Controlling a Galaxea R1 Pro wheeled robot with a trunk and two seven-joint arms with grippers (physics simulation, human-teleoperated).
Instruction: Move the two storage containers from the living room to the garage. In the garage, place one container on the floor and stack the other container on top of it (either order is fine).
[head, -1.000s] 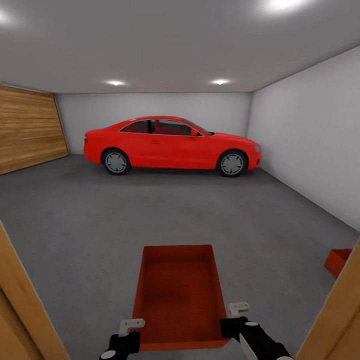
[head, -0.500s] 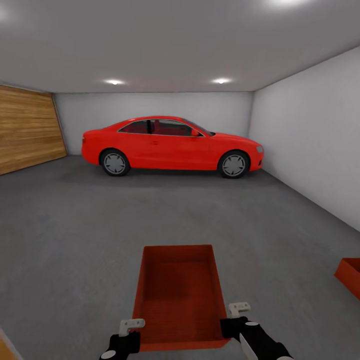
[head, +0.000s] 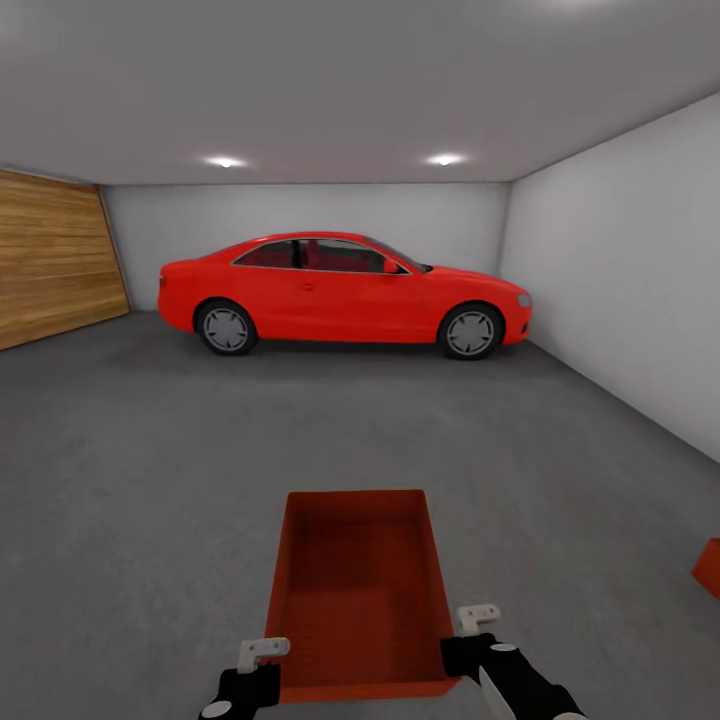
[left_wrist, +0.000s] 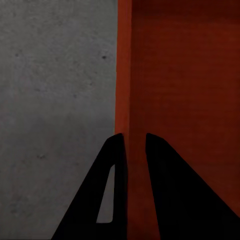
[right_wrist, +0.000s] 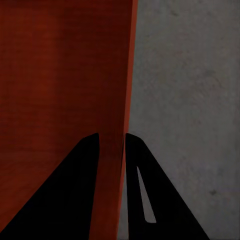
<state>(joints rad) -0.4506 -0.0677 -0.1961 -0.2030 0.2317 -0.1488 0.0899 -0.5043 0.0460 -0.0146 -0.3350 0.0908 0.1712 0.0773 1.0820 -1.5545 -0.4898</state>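
Head view, grey concrete floor (head: 150, 480), red car (head: 345, 292), pale walls (head: 620, 270)

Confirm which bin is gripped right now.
The centre bin: left gripper and right gripper pinch its side walls. The other bin sits on the floor, far right.

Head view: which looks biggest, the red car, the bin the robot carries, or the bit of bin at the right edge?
1. Car, though it is farthest away.
2. Carried bin, nearest the camera.
3. Edge bin, mostly cut off, so its size is unsure.
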